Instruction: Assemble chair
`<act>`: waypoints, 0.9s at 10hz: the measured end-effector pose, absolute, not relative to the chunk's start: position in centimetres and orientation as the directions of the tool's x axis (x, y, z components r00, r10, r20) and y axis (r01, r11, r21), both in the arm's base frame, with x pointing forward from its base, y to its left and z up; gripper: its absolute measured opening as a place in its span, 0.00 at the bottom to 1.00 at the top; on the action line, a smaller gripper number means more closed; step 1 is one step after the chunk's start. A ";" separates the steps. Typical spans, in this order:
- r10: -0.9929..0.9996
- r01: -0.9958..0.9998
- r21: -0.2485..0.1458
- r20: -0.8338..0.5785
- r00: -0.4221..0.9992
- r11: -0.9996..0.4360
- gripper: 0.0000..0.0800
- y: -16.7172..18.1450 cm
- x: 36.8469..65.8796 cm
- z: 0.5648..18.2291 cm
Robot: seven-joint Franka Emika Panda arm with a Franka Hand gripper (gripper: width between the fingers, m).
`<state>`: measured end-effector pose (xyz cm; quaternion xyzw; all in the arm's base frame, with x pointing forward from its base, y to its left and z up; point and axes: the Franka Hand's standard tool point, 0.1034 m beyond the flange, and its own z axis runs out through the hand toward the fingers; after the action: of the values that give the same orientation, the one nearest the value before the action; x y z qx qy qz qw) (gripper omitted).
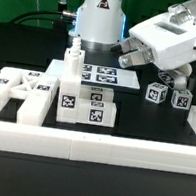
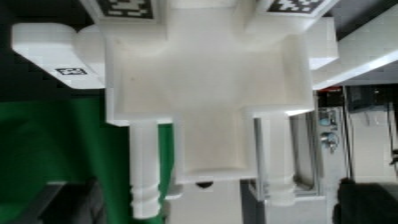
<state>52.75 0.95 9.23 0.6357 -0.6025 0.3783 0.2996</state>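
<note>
chair of chunky matte white plastic parts with square tags (image 1: 85, 106) stood on black table (image 1: 134, 116); glossy white two-finger gripper (image 1: 126, 58) hovered near it, fingers spread wide, holding nothing.

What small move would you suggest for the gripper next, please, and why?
Probably raise the gripper and tip its fingers down toward the nearer small part. Its jaws look open and empty, it hangs above the table, and that part lies loose just below it, apart from the joined block.
</note>
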 end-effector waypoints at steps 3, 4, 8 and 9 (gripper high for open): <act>-0.678 -0.987 -0.135 0.734 -0.043 -0.084 0.81 2.8 54.3 10.3; -0.731 -0.986 -0.132 0.683 -0.018 -0.099 0.81 3.2 54.9 10.8; -0.865 -0.984 -0.163 0.501 -0.022 -0.070 0.81 2.9 56.3 12.3; -0.890 -0.984 -0.155 0.456 0.010 -0.090 0.81 2.4 56.3 12.4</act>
<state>56.31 2.41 12.40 0.7028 -0.6665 0.2259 0.1041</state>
